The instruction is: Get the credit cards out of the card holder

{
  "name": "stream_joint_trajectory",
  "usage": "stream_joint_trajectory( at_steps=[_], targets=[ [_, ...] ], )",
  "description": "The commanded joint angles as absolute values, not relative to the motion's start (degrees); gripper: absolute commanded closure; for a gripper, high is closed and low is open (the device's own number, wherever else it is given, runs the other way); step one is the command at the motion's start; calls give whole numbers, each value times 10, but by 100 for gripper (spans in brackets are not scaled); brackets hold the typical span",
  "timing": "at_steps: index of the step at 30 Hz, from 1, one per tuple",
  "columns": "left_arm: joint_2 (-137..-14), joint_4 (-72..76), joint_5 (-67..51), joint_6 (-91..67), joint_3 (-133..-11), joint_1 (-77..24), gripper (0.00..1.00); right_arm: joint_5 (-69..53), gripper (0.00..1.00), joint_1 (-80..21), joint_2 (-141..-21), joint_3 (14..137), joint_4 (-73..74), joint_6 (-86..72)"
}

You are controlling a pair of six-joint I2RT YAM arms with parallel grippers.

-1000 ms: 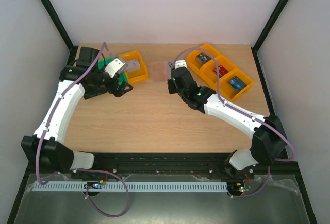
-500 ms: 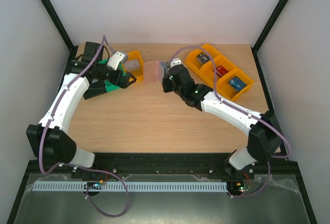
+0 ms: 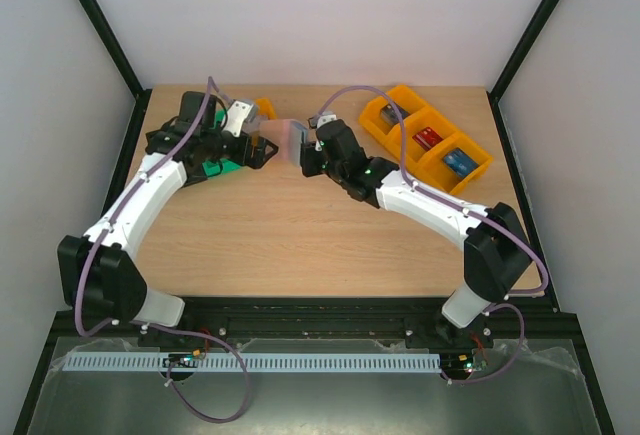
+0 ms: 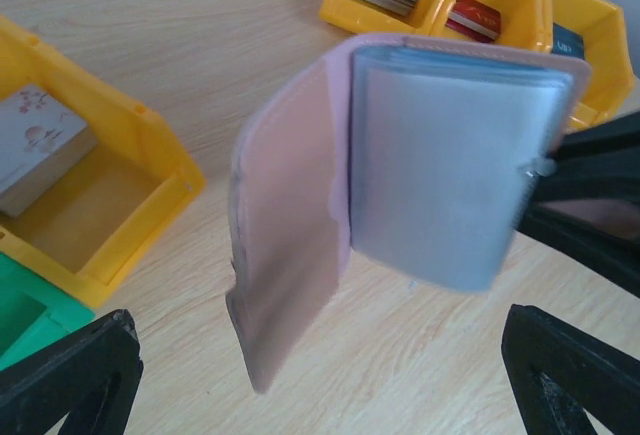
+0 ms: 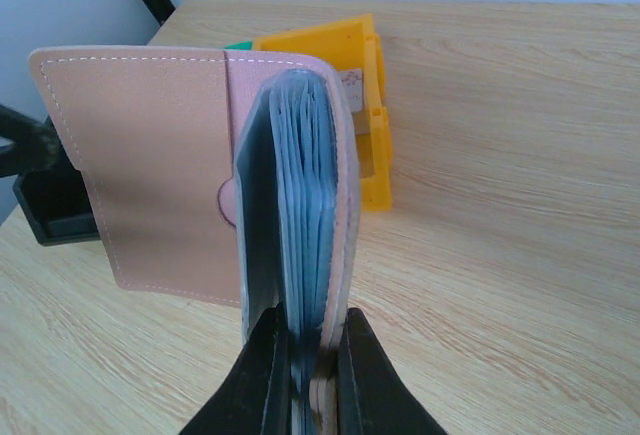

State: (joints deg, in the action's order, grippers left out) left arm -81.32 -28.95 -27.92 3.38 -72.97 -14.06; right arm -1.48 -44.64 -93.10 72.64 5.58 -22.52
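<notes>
Two arms have closed in on each other over the last second. The right tool stays pinched on one edge of the soft pinkish-tan bifold card holder with pale blue plastic sleeves, and has carried it leftward, held clear above the wooden desk. The left tool has swung off the yellow plastic bin to face it, fingers spread wide. To my eye that sets up the first pull; whatever credit cards sit in the sleeves are hidden from me, and none looks drawn out yet.
</notes>
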Motion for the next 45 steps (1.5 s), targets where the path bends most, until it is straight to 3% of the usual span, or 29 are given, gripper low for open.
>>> stream_joint_trajectory(
  at_steps=[1,8,14,23,38,45],
  targets=[
    [-831,-249,-283,9,-736,-149,0,-23,99,-446,-910,744,36,-217],
    [-850,-294,-218,54,-794,-246,1,-68,99,-446,-936,766,9,-280],
    [-853,-264,-57,69,-764,-246,0,-107,98,-446,-922,762,-15,-299],
    [-846,-249,3,94,-746,-233,1,-157,98,-437,-889,752,-32,-313],
    [-811,-254,-121,89,-720,-164,0,-203,98,-417,-869,732,-44,-312],
    [-805,-310,-261,120,-774,-166,1,-171,98,-411,-880,734,-50,-346]
  ],
)
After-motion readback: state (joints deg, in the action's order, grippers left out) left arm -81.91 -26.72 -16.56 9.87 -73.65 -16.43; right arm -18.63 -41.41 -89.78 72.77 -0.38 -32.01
